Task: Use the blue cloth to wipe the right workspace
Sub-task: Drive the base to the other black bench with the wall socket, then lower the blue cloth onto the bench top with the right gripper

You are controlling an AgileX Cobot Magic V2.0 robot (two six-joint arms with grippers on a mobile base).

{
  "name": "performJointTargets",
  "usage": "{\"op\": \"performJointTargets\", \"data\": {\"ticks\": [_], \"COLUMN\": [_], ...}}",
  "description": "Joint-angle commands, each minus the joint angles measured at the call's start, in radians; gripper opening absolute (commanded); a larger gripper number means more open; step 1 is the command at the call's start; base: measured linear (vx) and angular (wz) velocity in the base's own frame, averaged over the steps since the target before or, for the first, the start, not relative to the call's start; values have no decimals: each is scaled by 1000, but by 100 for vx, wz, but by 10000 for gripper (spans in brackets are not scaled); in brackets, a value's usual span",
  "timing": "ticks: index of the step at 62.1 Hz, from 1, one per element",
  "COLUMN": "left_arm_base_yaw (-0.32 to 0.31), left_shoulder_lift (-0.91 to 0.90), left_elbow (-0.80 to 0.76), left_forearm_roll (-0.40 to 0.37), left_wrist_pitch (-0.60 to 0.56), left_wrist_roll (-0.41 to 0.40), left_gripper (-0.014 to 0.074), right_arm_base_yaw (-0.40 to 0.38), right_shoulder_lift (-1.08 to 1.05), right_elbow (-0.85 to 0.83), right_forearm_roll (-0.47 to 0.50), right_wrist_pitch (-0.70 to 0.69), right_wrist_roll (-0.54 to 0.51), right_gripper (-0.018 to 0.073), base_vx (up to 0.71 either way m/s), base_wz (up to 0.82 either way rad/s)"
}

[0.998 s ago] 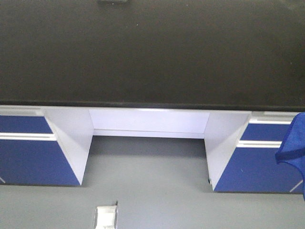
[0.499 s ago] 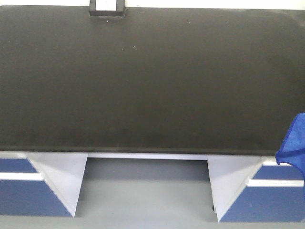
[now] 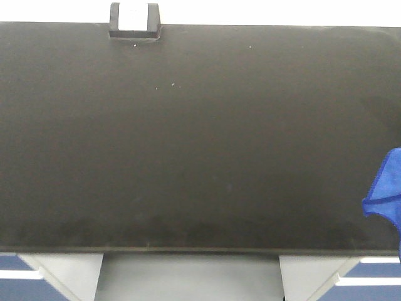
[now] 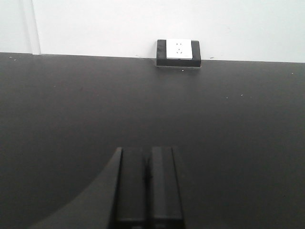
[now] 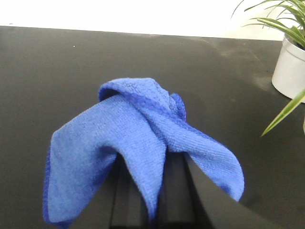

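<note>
Wiping not yet begun, blue cloth held aloft.
Nearest, the right tool pinches the bunched cloth over the black surface, seemingly not touching it; the left tool is pressed together, empty; everything out to the socket box awaits wiping.

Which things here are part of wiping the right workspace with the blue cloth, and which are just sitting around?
For the job:
blue cloth, held in the right gripper
black countertop

Just there:
socket box at the back edge
potted plant at the far right
left gripper, shut, holding nothing
</note>
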Motion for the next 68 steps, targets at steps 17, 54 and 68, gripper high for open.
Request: {"op": "performJointTargets", "data": {"ticks": [17, 54, 68], "left_arm_base_yaw": [5, 5, 5], "left_shoulder_lift": [-16, -16, -16], "left_elbow": [31, 31, 31], "left_forearm_roll": [1, 1, 1], "left_wrist_pitch": [-81, -81, -81], "left_wrist_roll": [-8, -8, -8], "left_gripper": [-6, -6, -6], "right_arm_base_yaw": [-5, -5, -5], "right_shoulder_lift": [7, 9, 69], "right_elbow": [-29, -29, 17], "right_forearm_roll": [-7, -7, -21], "right_wrist_pitch": [-79, -98, -199], "right_wrist_roll": [-6, -6, -6], "right_gripper": [-4, -4, -4], "base_vx": [11, 3, 0], "base_wz": [-3, -1, 0]}}
